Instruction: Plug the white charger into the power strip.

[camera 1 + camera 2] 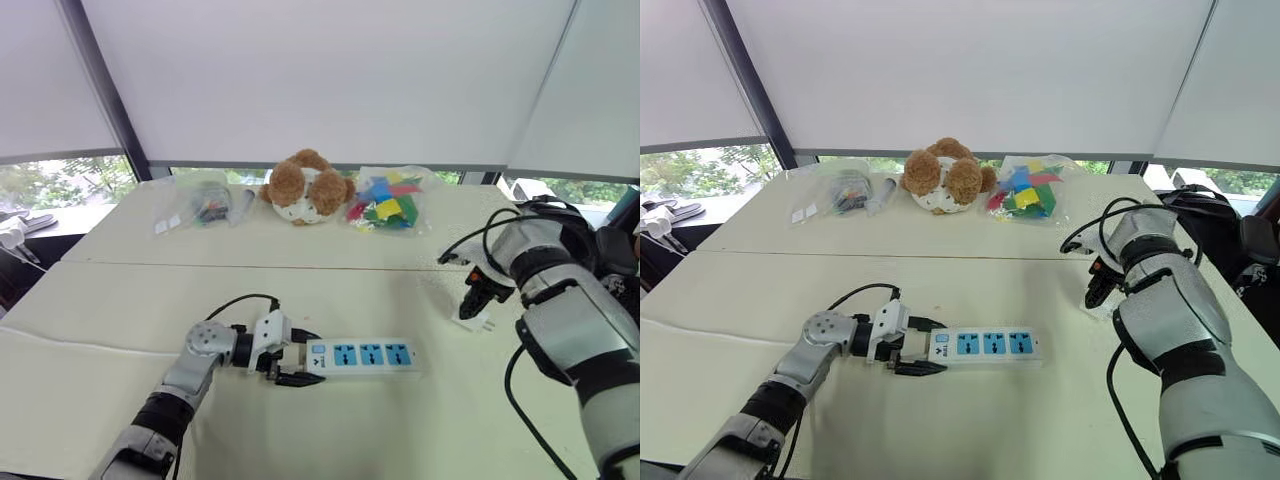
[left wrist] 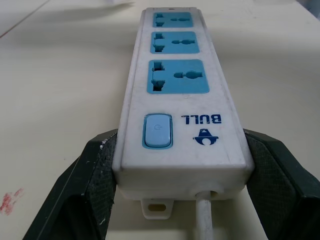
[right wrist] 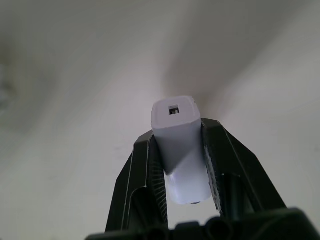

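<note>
The power strip (image 1: 362, 355), a flat white bar with three blue sockets, lies on the near half of the table. My left gripper (image 1: 288, 361) is shut on its switch end, with black fingers (image 2: 95, 175) pressed against both long sides and the white cord (image 2: 204, 220) running out between them. The white charger (image 3: 178, 145) sits clamped between my right gripper's (image 3: 177, 134) fingers. That gripper (image 1: 478, 303) points steeply down at the table to the right of the strip, and the charger (image 1: 473, 321) is a little above the tabletop.
Along the table's far edge stand a brown plush toy (image 1: 306, 187), a clear bag of colourful blocks (image 1: 386, 200) and a clear bag of small items (image 1: 203, 204). A seam (image 1: 260, 266) crosses the table between the two halves.
</note>
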Robot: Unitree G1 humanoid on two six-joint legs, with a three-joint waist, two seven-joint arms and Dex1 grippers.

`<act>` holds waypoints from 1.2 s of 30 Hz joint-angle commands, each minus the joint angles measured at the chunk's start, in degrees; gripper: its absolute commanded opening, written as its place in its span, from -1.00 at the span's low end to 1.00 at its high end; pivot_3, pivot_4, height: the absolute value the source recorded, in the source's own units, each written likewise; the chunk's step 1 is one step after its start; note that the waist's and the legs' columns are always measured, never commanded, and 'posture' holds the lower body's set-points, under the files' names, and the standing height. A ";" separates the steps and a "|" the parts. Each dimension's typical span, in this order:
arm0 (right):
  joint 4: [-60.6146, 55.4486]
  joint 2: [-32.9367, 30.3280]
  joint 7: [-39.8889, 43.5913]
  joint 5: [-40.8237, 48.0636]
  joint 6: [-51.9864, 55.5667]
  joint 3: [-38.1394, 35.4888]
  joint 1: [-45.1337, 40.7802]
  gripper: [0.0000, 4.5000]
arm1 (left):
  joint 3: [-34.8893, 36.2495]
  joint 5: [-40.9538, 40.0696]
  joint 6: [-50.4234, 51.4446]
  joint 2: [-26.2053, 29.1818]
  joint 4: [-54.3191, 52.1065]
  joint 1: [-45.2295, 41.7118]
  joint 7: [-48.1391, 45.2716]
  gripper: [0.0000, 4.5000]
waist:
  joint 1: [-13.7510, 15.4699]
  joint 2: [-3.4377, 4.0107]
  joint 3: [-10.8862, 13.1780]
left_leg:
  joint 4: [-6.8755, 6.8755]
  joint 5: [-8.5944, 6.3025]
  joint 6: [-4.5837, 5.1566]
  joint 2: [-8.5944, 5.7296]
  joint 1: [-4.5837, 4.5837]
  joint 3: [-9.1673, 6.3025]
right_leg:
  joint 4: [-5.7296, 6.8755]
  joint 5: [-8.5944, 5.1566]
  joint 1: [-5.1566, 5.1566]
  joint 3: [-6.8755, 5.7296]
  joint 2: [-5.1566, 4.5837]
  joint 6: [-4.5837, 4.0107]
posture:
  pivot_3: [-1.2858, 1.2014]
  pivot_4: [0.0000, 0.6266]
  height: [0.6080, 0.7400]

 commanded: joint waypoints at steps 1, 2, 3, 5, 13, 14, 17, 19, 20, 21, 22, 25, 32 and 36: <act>-19.68 -6.82 3.61 22.06 -3.16 -9.05 3.99 -0.71 | -1.56 2.12 -0.28 -0.92 7.33 -3.62 -2.05 0.32 | 0.04 -0.01 0.01 | 0.01 0.00 0.00 0.00 0.05 -0.02 | 0.00 0.00 0.10 0.00 0.00 0.00 | 0.03 -0.52 0.98; -30.61 -9.76 3.61 31.18 -2.96 -11.87 10.07 -0.71 | -1.14 2.02 -0.68 -0.92 9.19 -4.91 -2.71 0.32 | 0.26 -0.09 0.00 | 0.00 0.00 0.00 0.00 0.09 -0.01 | -0.02 0.01 0.12 0.02 0.00 0.01 | 0.03 -0.52 0.98; -39.06 -10.86 3.61 34.99 0.42 -15.99 15.33 -0.71 | -0.97 2.22 -1.55 -0.82 11.14 -6.17 -3.41 0.32 | 0.27 -0.19 -0.03 | 0.01 0.00 0.00 0.00 0.19 -0.17 | -0.10 0.00 0.35 -0.04 0.04 0.02 | 0.03 -0.52 0.98; -54.35 -9.50 -0.25 41.90 6.54 -26.02 25.94 -0.71 | -0.79 2.80 -3.56 -0.61 15.30 -8.74 -4.74 0.32 | 0.04 -0.27 -0.07 | -0.04 -0.02 0.02 0.00 0.33 -0.42 | -0.32 -0.01 0.70 -0.09 0.14 0.02 | 0.03 -0.52 0.98; -79.93 1.56 -16.11 57.39 11.19 -41.45 50.90 -0.71 | -0.32 4.40 -9.01 -0.80 27.00 -16.02 -7.89 0.32 | -1.33 -0.37 -0.06 | 0.03 0.00 0.02 -0.03 0.28 -0.44 | -0.13 0.01 0.60 -0.05 0.12 0.00 | 0.03 -0.52 0.98; -80.52 3.39 -17.62 57.09 9.35 -41.60 53.79 -0.71 | -0.27 4.50 -9.39 -0.68 27.54 -16.49 -8.27 0.32 | -1.36 -0.47 -0.12 | 0.03 0.00 0.02 -0.03 0.30 -0.46 | -0.14 0.00 0.63 -0.05 0.13 0.01 | 0.03 -0.52 0.98; -80.77 6.15 -19.86 55.71 5.14 -41.39 58.76 -0.71 | -0.17 4.72 -10.16 -0.50 28.40 -17.11 -8.86 0.32 | -1.42 -0.68 -0.19 | -0.01 -0.01 0.03 0.02 0.30 -0.60 | -0.14 -0.01 0.63 -0.16 0.23 0.01 | 0.03 -0.52 0.98; -79.86 6.60 -20.10 54.69 2.81 -40.60 59.92 -0.71 | 0.03 4.61 -10.37 -0.37 28.49 -17.17 -9.23 0.32 | -1.56 -0.65 -0.17 | -0.02 -0.01 0.03 0.01 0.26 -0.57 | -0.13 -0.01 0.58 -0.14 0.22 0.01 | 0.03 -0.52 0.98; -79.09 6.73 -20.09 54.11 1.52 -40.07 60.37 -0.71 | 0.15 4.62 -10.40 -0.37 28.43 -17.16 -9.34 0.32 | -1.65 -0.64 -0.17 | -0.02 -0.01 0.03 0.01 0.26 -0.55 | -0.12 0.00 0.56 -0.12 0.21 0.01 | 0.03 -0.52 0.98; -77.68 6.76 -19.76 53.09 -0.31 -39.32 60.84 -0.71 | 0.24 4.65 -10.37 -0.44 28.25 -17.13 -9.32 0.32 | -1.65 -0.64 -0.17 | -0.02 -0.01 0.03 0.01 0.27 -0.54 | -0.12 0.00 0.56 -0.11 0.21 0.01 | 0.03 -0.52 0.98; -76.54 6.85 -19.59 52.27 -1.81 -38.71 61.07 -0.71 | 0.36 4.65 -10.36 -0.41 28.12 -17.08 -9.37 0.32 | -1.63 -0.65 -0.17 | -0.02 -0.01 0.03 0.01 0.28 -0.54 | -0.12 0.00 0.57 -0.11 0.22 0.01 | 0.03 -0.52 0.98; -71.90 7.41 -18.58 50.84 -5.86 -37.67 60.76 -0.71 | 0.45 4.60 -10.34 -0.36 27.46 -16.58 -9.41 0.32 | -1.62 -0.65 -0.17 | -0.02 -0.01 0.03 0.02 0.28 -0.55 | -0.12 -0.01 0.58 -0.12 0.23 0.02 | 0.03 -0.52 0.98; -64.31 7.46 -16.22 49.61 -10.77 -36.35 59.41 -0.71 | 0.59 4.22 -9.30 0.24 24.76 -14.89 -9.99 0.32 | -1.65 -0.65 -0.17 | -0.03 -0.01 0.03 0.02 0.29 -0.55 | -0.12 -0.01 0.57 -0.12 0.23 0.02 | 0.03 -0.52 0.98; -61.97 7.59 -15.24 48.93 -12.59 -35.69 59.03 -0.71 | 0.81 4.20 -8.95 0.84 23.98 -14.47 -10.09 0.32 | -1.68 -0.65 -0.17 | -0.04 -0.01 0.03 0.03 0.29 -0.55 | -0.12 -0.01 0.57 -0.12 0.23 0.02 | 0.03 -0.52 0.98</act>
